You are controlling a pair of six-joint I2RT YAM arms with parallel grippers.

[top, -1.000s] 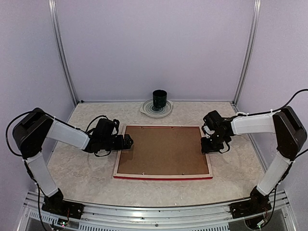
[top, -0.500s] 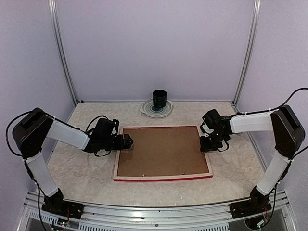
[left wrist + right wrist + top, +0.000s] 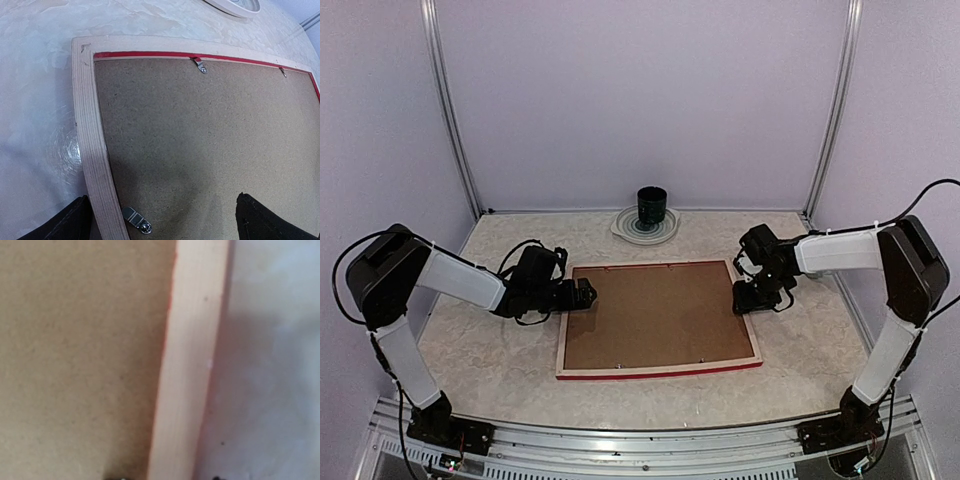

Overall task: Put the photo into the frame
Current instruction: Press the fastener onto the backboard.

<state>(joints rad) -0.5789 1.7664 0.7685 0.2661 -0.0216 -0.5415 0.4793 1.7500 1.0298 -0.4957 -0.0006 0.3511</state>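
The frame [image 3: 563, 340] lies face down mid-table, pale wood back up, its red edge along the near side. A brown backing board [image 3: 658, 312] fills it, and the photo is hidden. My left gripper [image 3: 588, 295] is open at the frame's left edge. In the left wrist view its gripper [image 3: 167, 227] straddles the left rail [image 3: 90, 150] and part of the board [image 3: 200, 130], close to a metal turn clip [image 3: 136, 220]. My right gripper [image 3: 740, 300] hovers low over the right edge. In its wrist view the gripper [image 3: 165, 479] stands open, one tip on each side of the pale rail [image 3: 190, 365], with nothing gripped.
A dark cup [image 3: 652, 205] stands on a white plate [image 3: 625, 228] at the back centre, just beyond the frame. Metal uprights and lilac walls close off the back and sides. More turn clips [image 3: 200, 65] sit along the frame's far rail.
The right gripper's jaws have widened and it has shifted slightly left and back along the frame's right rail. The left arm has barely moved, but the frame has turned slightly counterclockwise.
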